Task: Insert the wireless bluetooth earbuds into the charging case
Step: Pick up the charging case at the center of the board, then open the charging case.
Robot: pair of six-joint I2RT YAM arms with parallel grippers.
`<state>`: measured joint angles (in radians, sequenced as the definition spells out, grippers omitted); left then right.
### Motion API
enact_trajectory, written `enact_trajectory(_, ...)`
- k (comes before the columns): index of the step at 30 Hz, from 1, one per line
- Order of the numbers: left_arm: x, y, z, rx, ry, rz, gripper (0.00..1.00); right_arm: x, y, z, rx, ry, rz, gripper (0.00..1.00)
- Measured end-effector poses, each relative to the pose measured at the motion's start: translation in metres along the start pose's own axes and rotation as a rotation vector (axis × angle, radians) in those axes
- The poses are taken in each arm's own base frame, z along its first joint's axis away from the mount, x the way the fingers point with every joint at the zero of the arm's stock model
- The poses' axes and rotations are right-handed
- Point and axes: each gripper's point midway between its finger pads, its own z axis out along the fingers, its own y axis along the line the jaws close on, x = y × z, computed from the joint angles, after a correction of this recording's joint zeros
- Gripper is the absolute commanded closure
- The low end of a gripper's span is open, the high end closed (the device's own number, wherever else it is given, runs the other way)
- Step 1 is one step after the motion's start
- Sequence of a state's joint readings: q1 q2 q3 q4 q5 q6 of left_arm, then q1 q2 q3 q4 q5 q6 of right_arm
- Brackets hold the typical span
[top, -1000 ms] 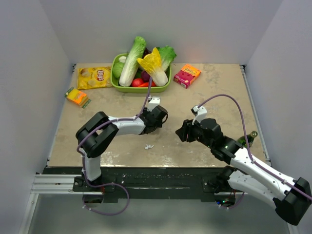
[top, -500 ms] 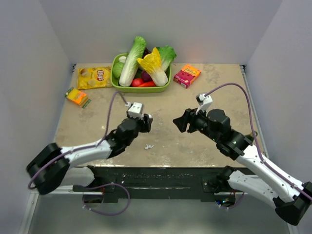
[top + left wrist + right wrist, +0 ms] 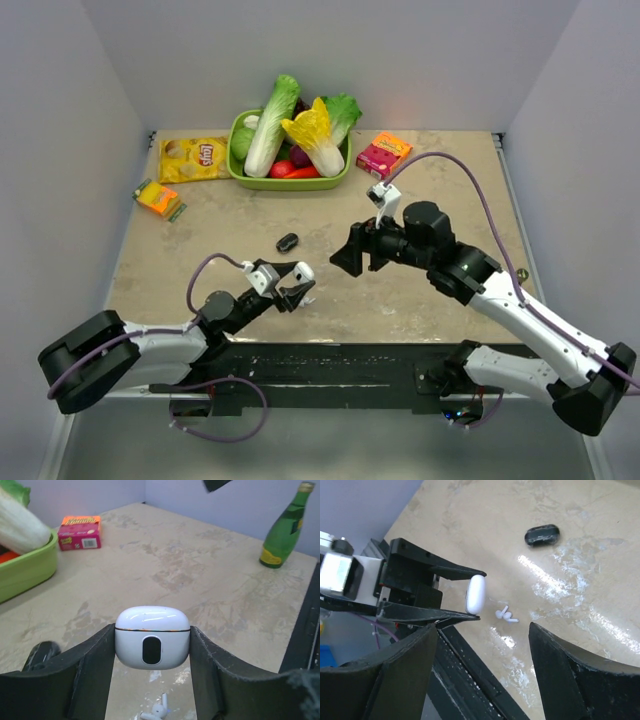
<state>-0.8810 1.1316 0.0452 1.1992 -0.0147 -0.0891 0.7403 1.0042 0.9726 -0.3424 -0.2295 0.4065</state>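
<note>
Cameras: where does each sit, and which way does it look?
Top external: above and behind, looking down on the beige table; left arm and right arm show.
Left wrist: on its arm, facing forward; left end effector grips the small white rounded plastic charging case.
Right wrist: on its arm, looking down; right end effector open.
Shared: both wrist views show case and small white earbuds.

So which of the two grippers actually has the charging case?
The left gripper: its fingers clamp the white charging case from both sides. The right gripper is open, with nothing between its fingers.
</note>
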Motion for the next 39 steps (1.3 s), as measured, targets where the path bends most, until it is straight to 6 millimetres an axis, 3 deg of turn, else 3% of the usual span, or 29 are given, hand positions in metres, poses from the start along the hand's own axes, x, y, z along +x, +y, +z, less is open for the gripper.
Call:
enact_trajectory(4, -0.016, -0.022, 0.000, 0.104, -0.061, 0.038, 1.00, 0.020, 0.010, 0.008, -0.027, 0.082, -0.030, 0.20)
enact_trajectory(8, -0.020, -0.041, -0.002, 0.178, -0.079, 0.092, 1.00, 0.039, 0.022, 0.015, -0.052, 0.147, -0.053, 0.20)
enact_trajectory(13, -0.023, -0.056, -0.002, 0.224, -0.098, 0.139, 1.00, 0.047, 0.023, 0.022, -0.048, 0.176, -0.056, 0.21)
enact_trajectory(30, -0.037, -0.060, 0.000, 0.207, -0.144, 0.192, 1.00, 0.070, 0.011, 0.039, -0.023, 0.243, -0.043, 0.21)
enact_trajectory(39, -0.040, -0.059, 0.000, 0.197, -0.151, 0.200, 1.00, 0.070, 0.011, 0.040, -0.022, 0.240, -0.042, 0.21)
